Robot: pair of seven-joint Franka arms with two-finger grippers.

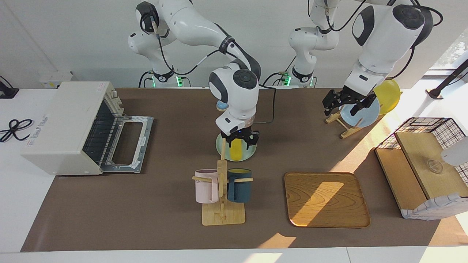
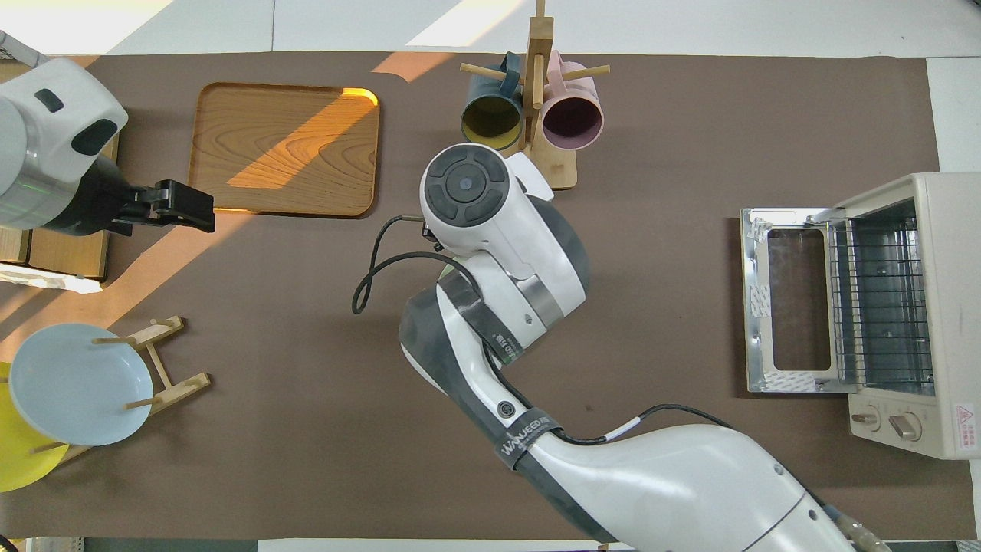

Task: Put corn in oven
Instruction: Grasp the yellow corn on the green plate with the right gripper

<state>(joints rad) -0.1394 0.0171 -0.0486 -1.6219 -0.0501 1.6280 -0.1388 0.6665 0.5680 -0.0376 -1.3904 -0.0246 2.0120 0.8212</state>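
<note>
Our right tool (image 1: 241,140) hangs straight down over the corn (image 1: 237,151), which lies on a pale green plate (image 1: 252,155) at mid-table, just nearer to us than the mug rack (image 1: 222,190). The fingers stand spread; in the facing view they show against the cob's upper end, and we cannot tell whether they are around it yet or touch it. In the overhead view our own wrist hides both corn and plate.

Our left tool (image 1: 345,104) waits in the air over the plate stand (image 1: 343,126) at the left arm's end of the table; it is open.

The oven (image 1: 64,128) sits at the right arm's end, its door (image 1: 128,144) folded flat down and the rack (image 2: 881,303) showing inside, so the way in is clear.

We judge the grasp to be the step in hand, and the risks start there. The cob is round and tapered, and we seem to hover near one end: closing off-centre could squeeze it out sideways or let it tip and swing once lifted. A finger catching the plate's rim could drag the plate along. The mug rack stands close by, and a careless lift could clip its top peg. At the oven, a low approach would strike the open door.
</note>
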